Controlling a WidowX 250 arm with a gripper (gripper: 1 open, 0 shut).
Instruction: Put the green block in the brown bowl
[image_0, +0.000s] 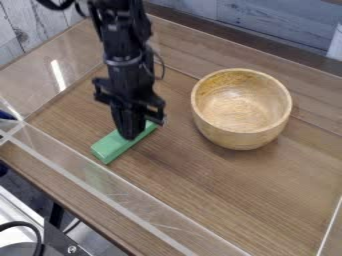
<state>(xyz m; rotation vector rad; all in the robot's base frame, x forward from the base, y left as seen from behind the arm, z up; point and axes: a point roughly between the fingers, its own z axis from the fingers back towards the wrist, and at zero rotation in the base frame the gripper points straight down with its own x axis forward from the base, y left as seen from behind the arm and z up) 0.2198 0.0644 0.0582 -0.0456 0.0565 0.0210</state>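
Wood-grain tabletop, fenced by a clear acrylic wall, carries everything. Pointing straight down, the gripper has its fingers pinched narrow above the upper end of the green block, whose lower end trails toward the wall. Well apart to the fingers' right sits the brown bowl, empty and awaiting the block.
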